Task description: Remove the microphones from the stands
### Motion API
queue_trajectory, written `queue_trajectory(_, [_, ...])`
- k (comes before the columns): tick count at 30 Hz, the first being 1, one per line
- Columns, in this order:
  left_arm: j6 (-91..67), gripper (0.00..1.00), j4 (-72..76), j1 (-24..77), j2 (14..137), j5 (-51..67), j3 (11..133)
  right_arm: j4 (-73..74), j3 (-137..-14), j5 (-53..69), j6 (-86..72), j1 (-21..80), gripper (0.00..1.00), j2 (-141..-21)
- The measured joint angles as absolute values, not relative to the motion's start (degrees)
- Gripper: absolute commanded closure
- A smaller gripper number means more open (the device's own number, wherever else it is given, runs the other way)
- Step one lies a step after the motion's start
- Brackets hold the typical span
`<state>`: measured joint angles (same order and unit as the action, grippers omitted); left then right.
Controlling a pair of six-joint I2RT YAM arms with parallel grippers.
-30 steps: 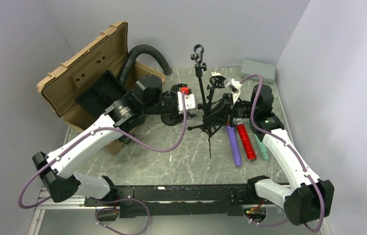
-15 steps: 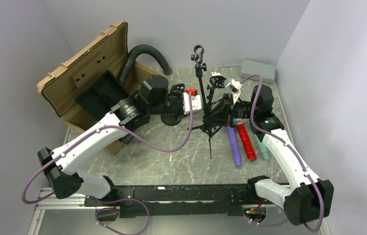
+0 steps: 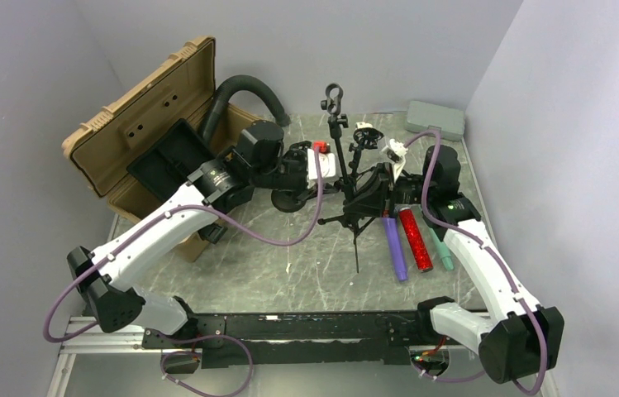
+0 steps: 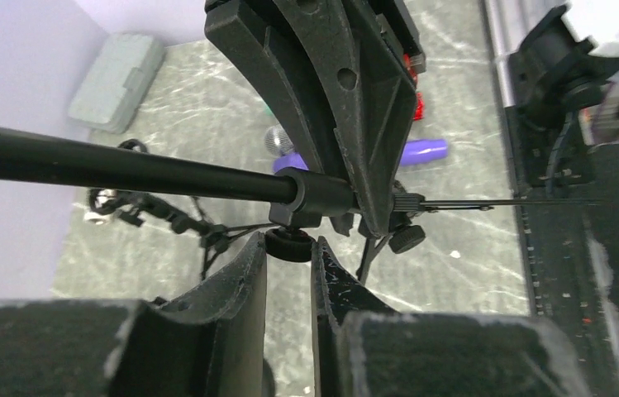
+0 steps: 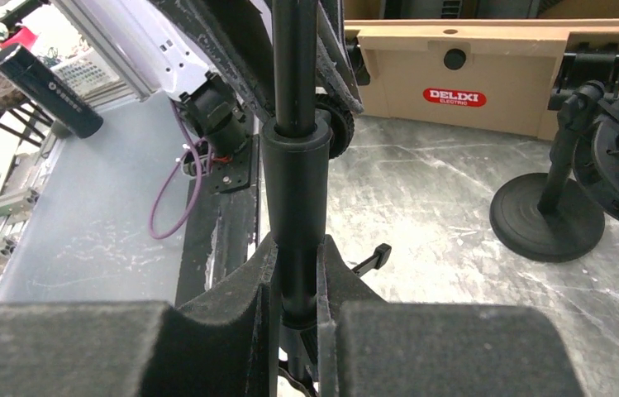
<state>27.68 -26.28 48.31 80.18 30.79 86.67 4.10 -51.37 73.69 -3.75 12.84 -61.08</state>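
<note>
A black tripod microphone stand [image 3: 343,157] stands mid-table; the clip [image 3: 333,98] at its top is empty. Purple [image 3: 394,246], red [image 3: 415,240] and green [image 3: 440,248] microphones lie on the table to its right. My right gripper [image 3: 374,186] is shut on the stand's pole [image 5: 293,165], seen in the right wrist view [image 5: 296,248]. My left gripper [image 3: 337,174] reaches in from the left. In the left wrist view [image 4: 289,244] its fingertips are pinched on a small round knob [image 4: 289,248] under the pole's collar.
An open tan case [image 3: 140,124] and a black hose [image 3: 244,87] stand at the back left. A second small stand with a round base [image 3: 289,201] sits behind my left gripper. A grey box [image 3: 436,118] lies at the back right.
My left arm has moved only slightly, its gripper already at the pole. The stand's top has shifted slightly. The right arm has barely moved.
</note>
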Motion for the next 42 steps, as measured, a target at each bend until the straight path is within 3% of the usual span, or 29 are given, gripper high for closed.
queue_trajectory(5, [21.6,0.99,-25.8,44.3,81.7,41.6,86.8,7.2,-51.5,74.0,-0.4,13.0,1.0,-60.6])
queue_trajectory(10, [15.1,0.89,-23.4,40.8,83.0,51.0,86.4,7.7,-51.8,74.5,1.0,13.4,1.0,-60.6])
queue_trajectory(24, [-0.5,0.74,-14.4,38.3,86.6,62.8,85.5,11.4,-52.5,75.0,3.7,13.0,1.0,-58.5])
queue_trajectory(32, [-7.3,0.47,-10.8,38.2,89.1,66.5,85.5,12.9,-52.5,74.3,5.1,12.8,1.0,-58.0])
queue_trajectory(38, [-9.5,0.14,-10.3,38.6,89.7,68.3,85.5,14.0,-52.7,72.3,6.5,12.8,1.0,-58.0])
queue_trajectory(42, [-9.2,0.07,-10.6,38.3,89.7,68.2,85.5,14.1,-52.7,71.8,6.7,12.8,1.0,-58.0])
